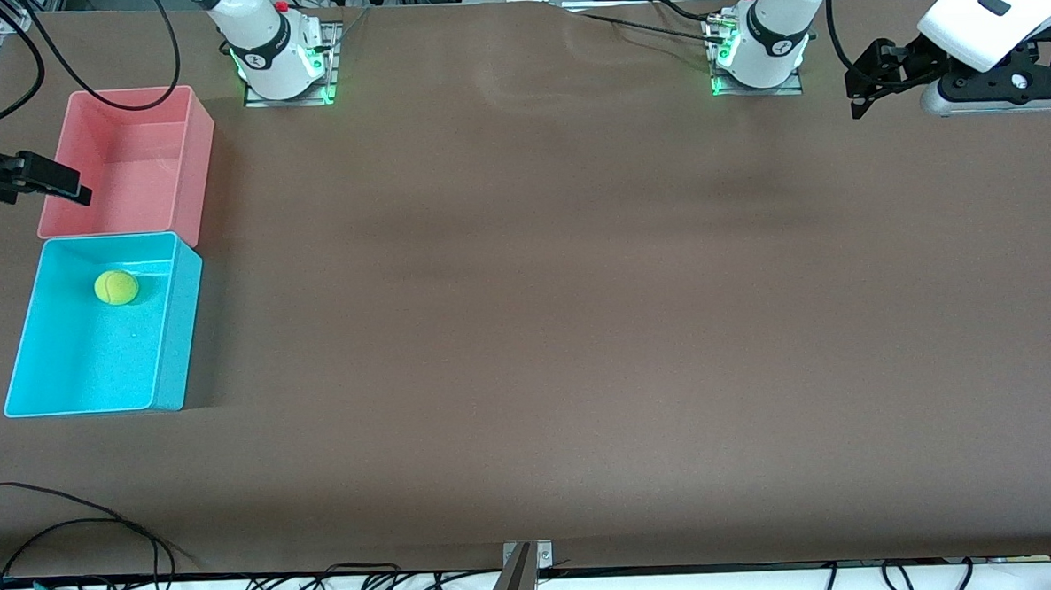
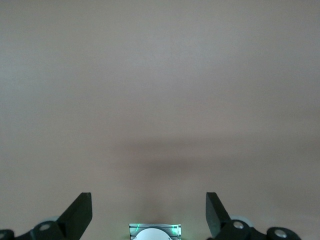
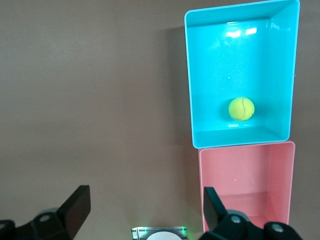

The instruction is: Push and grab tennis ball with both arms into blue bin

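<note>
The tennis ball [image 1: 116, 287] already lies inside the blue bin [image 1: 22, 352], on its floor in the part nearest the pink bin [image 1: 201, 141], and nothing touches it. By the look of things the job is done, so the risks from here are small and come mostly from needless motion.

The right pincer [image 1: 64, 186] hangs with its fingers spread and empty at the right arm's end of the desk [image 1: 580, 328], high over the bare desk beside the inner wall of the pink bin. If it drops or swings toward the front camera from there, it could catch a thin rim and shove or tip a bin — the two bins touch, so a knock to the pink one would carry into the blue one and might jolt the ball. A ball that light and round would roll freely on the smooth plastic, though the straight walls should keep it in unless the bin tilts far.

The left pincer [image 1: 858, 81] waits with its fingers spread and empty over the left arm's end of the desk, well apart from both bins, with only bare surface under it in the left wrist view.

Open room is generous — the whole middle of the desk is free. The tight places are the bin rims, the desk edge just beside the bins, and the loose black cables [image 1: 74, 519] near the front edge.
</note>
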{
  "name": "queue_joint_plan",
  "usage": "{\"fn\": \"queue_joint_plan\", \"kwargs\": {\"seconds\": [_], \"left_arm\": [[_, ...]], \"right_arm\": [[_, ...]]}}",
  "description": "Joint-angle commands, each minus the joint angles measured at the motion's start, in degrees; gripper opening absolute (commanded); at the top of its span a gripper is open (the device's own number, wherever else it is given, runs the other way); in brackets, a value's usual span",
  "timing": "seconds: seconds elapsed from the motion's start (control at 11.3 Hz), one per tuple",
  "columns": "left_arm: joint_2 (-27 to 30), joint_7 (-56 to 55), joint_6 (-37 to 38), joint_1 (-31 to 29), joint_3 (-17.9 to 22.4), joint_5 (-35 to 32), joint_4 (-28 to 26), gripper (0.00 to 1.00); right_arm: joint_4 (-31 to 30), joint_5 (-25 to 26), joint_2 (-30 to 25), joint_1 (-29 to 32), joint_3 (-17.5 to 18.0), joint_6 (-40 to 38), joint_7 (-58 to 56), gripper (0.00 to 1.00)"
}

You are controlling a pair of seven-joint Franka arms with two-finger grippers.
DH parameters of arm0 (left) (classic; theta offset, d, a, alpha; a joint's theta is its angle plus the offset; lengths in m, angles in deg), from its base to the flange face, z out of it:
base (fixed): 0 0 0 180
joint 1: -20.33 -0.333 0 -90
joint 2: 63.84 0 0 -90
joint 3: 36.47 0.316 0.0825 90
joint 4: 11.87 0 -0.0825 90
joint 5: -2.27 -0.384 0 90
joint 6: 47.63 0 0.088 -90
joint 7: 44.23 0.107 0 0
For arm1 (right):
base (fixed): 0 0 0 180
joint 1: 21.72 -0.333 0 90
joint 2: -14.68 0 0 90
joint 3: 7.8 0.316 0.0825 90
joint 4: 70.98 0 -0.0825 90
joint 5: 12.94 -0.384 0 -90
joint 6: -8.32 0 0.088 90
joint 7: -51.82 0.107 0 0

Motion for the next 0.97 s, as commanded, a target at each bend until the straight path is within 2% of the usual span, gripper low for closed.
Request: {"fn": "queue_joint_plan", "kwargs": {"seconds": [0.0, 0.26, 0.53, 0.88], "left_arm": [[-0.6, -0.5, 1.4, 0.1, 0.0, -0.6, 1.7, 1.00], [-0.6, -0.6, 1.4, 0.1, -0.2, -0.6, 1.7, 1.00], [-0.6, -0.5, 1.4, 0.0, 0.0, -0.6, 1.7, 1.00], [-0.6, -0.5, 1.4, -0.2, 0.2, -0.6, 1.7, 1.00]], "right_arm": [[-2.1, 0.5, -1.8, 1.9, 0.9, 0.9, 1.8, 1.00], [-1.6, 0.9, -1.9, 2.2, 0.8, 1.1, 3.2, 1.00], [-2.2, 1.3, -1.8, 2.3, 0.9, 6.9, 1.8, 1.00], [-2.1, 0.9, -1.8, 2.3, 1.3, 6.7, 2.3, 1.00]]}}
